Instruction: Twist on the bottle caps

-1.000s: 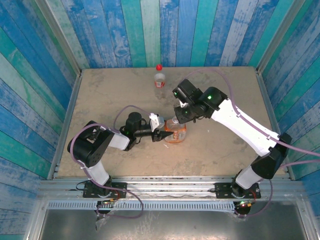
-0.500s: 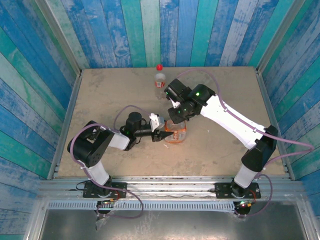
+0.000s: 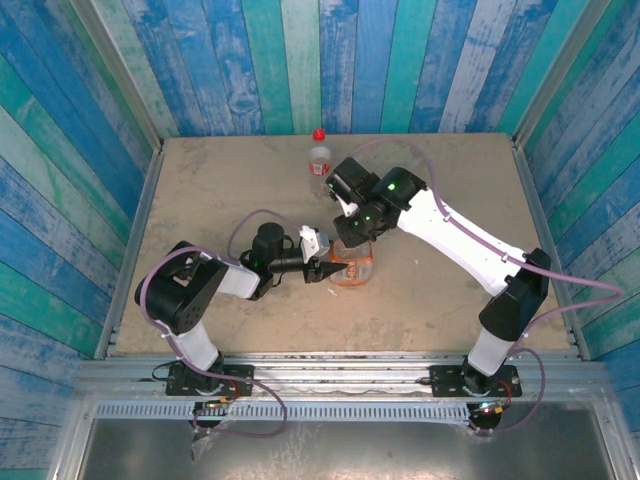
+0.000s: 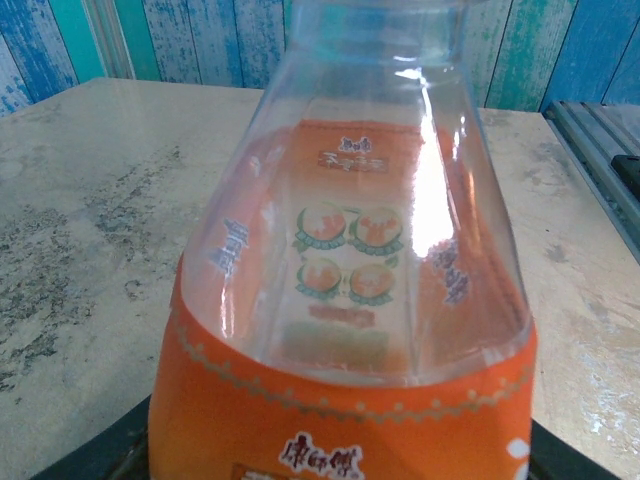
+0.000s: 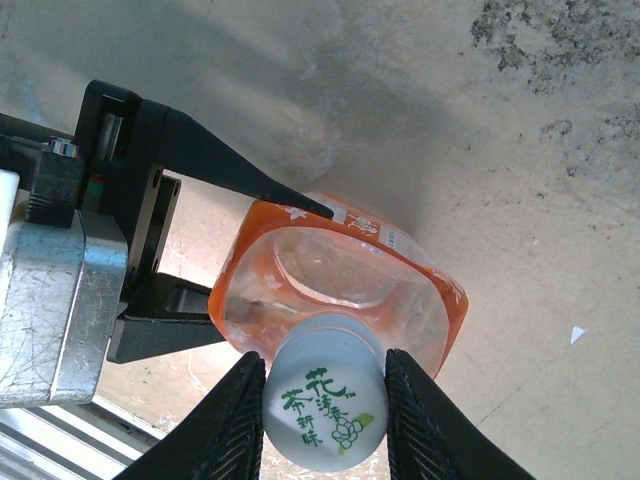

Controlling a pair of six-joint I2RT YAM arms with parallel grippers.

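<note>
At the middle of the desk, my left claw is grasping the orange-labelled bottle by its lower part, holding it upright. From above, my right claw is clenching the white cap (green print on top), which is sitting on that bottle's neck. Against the far edge, the slim bottle is standing apart, wearing its red cap.

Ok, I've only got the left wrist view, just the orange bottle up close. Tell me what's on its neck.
Observer: The white cap sits on the neck, pinched by the right gripper.
Operator: Report the left gripper.
Observer: The left gripper clamps the orange bottle low, a finger on each side.
Operator: Now the other bottle.
Observer: The small bottle stands near the far edge of the table, red cap on.
</note>
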